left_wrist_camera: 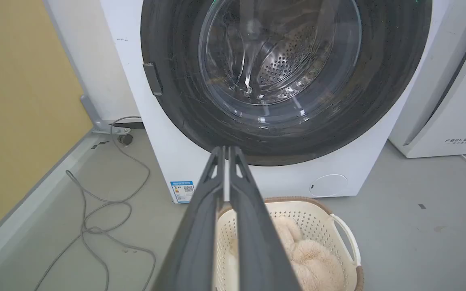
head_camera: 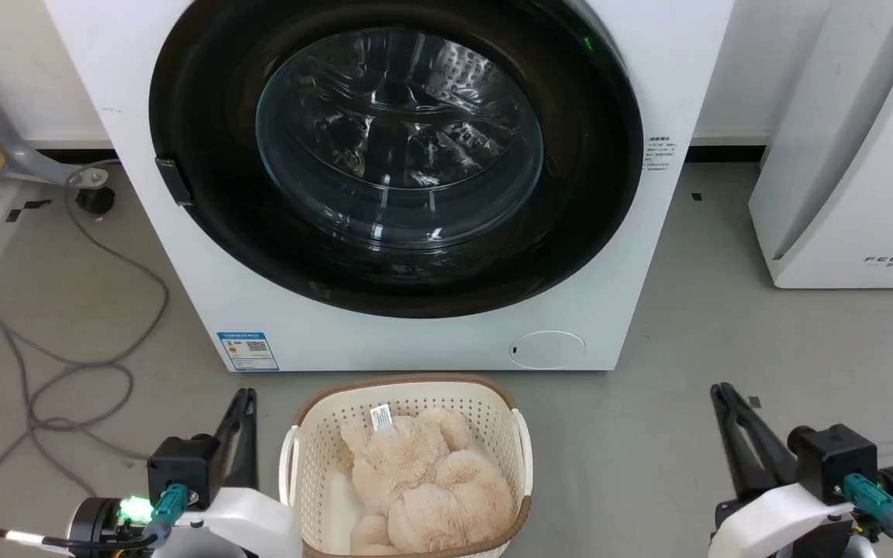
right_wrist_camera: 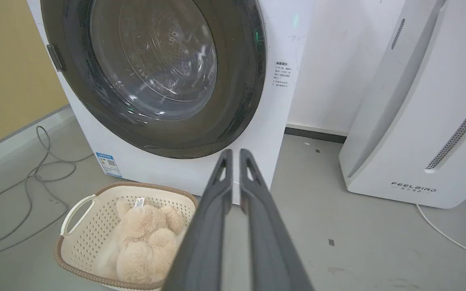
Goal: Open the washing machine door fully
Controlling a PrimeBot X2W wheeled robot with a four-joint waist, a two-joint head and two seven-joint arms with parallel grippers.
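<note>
Large round washing machine door (head_camera: 396, 155), glossy black rim around clear domed glass, sits closed in the white machine front (head_camera: 415, 341); left claw (head_camera: 245, 397) and right claw (head_camera: 720, 391), both pinched together, hang well apart from it

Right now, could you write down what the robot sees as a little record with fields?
door: washing machine door, closed, flush with the white front
door tab: small dark tab on its left edge
basket: basket on the floor before the machine, holds a beige plush toy
left gripper: left gripper shut, empty, low beside the basket, away from the door
right gripper: right gripper shut, empty, low, away from the door
floor: grey cables at the left; white appliance at the right
</note>
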